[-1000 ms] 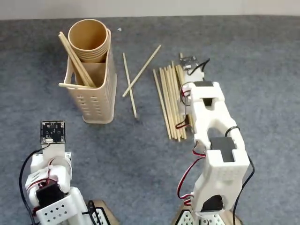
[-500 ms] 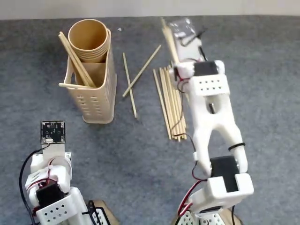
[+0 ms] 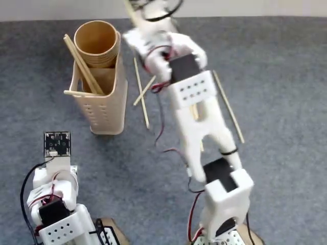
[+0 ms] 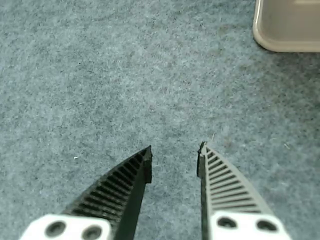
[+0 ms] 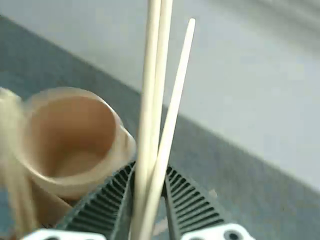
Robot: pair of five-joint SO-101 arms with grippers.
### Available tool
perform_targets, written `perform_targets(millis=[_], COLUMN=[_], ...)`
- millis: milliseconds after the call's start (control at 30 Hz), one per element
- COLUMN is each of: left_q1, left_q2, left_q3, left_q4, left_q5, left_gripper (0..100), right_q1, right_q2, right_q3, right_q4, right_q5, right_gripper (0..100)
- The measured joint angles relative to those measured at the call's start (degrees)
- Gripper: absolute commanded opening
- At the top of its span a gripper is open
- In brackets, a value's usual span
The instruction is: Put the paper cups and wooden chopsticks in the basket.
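Note:
The beige basket (image 3: 104, 109) stands at the back left. It holds stacked paper cups (image 3: 97, 41) and a few chopsticks (image 3: 80, 64). My right gripper (image 5: 148, 172) is shut on three wooden chopsticks (image 5: 156, 95) that point up and away from it. It hangs in the air just right of the cups (image 5: 70, 132), at the table's far side (image 3: 140, 13). My left gripper (image 4: 175, 150) is open over bare carpet near the front left, with a basket corner (image 4: 287, 25) ahead of it.
Two crossed chopsticks (image 3: 143, 94) lie on the grey carpet right of the basket. A single chopstick (image 3: 228, 106) lies right of the right arm (image 3: 196, 102), which covers the middle of the table. The left arm (image 3: 53, 191) sits at the front left.
The right arm rose from the chopstick pile with chopsticks in its gripper and swung back and left to beside the cups. One chopstick now lies right of it. The left arm stayed still.

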Motion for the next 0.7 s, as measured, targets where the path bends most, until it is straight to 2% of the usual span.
perform_targets(millis=[233, 467, 700], left_q1=[0.0, 2.1, 2.5], left_q2=[0.0, 0.0, 0.0], left_q3=[0.0, 1.6, 1.6], left_q4=[0.0, 0.0, 0.0], left_q5=[0.0, 0.0, 0.0], left_gripper=[17, 17, 17], right_q1=[-6.9, -11.3, -11.4], right_q2=[0.3, 0.2, 0.3], right_q3=[-5.5, -9.3, -9.3], right_q4=[-0.9, -2.7, -5.6], right_q5=[-10.8, -11.9, -11.9], right_gripper=[2.6, 1.9, 1.9])
